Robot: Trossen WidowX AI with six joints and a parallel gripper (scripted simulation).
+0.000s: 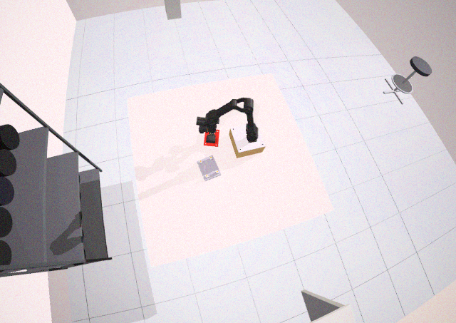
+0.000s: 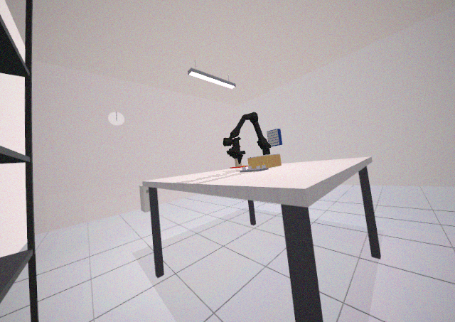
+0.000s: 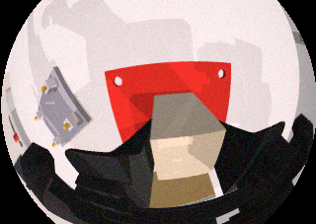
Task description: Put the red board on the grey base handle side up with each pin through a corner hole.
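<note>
The red board [image 1: 216, 138] [image 2: 234, 167] [image 3: 163, 78] is handle side up, at or just above the table; I cannot tell whether it touches. Two of its corner holes show in the wrist view; the near part is hidden by the fingers and handle. My gripper [image 1: 211, 138] [image 2: 239, 162] [image 3: 177, 120] points down and is shut on the board's square tan handle [image 3: 185, 115]. The grey base [image 1: 209, 168] [image 2: 253, 170] [image 3: 59, 106] sits apart from the board, at the left in the wrist view and below the board in the top view. Its four gold-pinned posts are uncovered.
A box with a white top and yellow-brown sides [image 1: 250, 152] [image 2: 264, 161] stands beside the board, under the arm's foot. The table [image 1: 239, 209] [image 2: 220, 186] carries everything. A dark shelf rack [image 1: 62, 202] [image 2: 29, 201] and a stool [image 1: 420, 65] stand away from the table.
</note>
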